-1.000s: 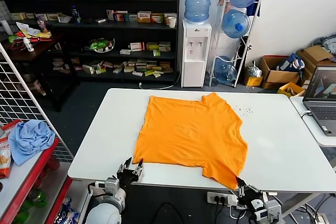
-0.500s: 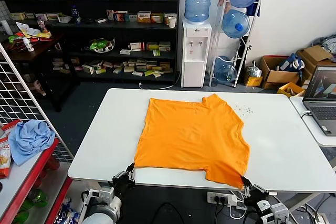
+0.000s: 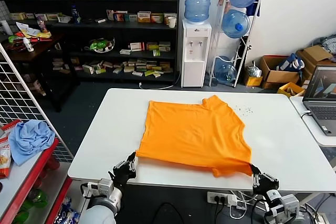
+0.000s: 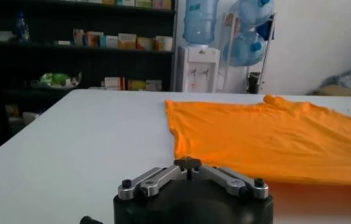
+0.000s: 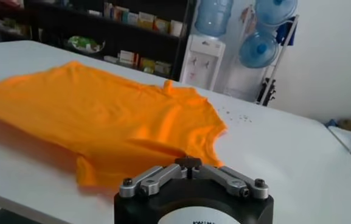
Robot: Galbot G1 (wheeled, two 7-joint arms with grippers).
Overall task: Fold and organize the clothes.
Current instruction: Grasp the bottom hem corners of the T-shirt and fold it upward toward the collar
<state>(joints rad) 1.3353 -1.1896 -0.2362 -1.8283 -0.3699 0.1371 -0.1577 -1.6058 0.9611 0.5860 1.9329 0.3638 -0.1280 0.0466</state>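
White table: both grippers' jaws, left and right, pinch the orange T-shirt corners.

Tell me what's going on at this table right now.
A two-armed robot is starting to fold an orange T-shirt spread on the white table. The left gripper is shut on the shirt's near left corner, and the right gripper is shut on the near right corner. That near edge is lifted slightly off the table, while the far part lies flat.
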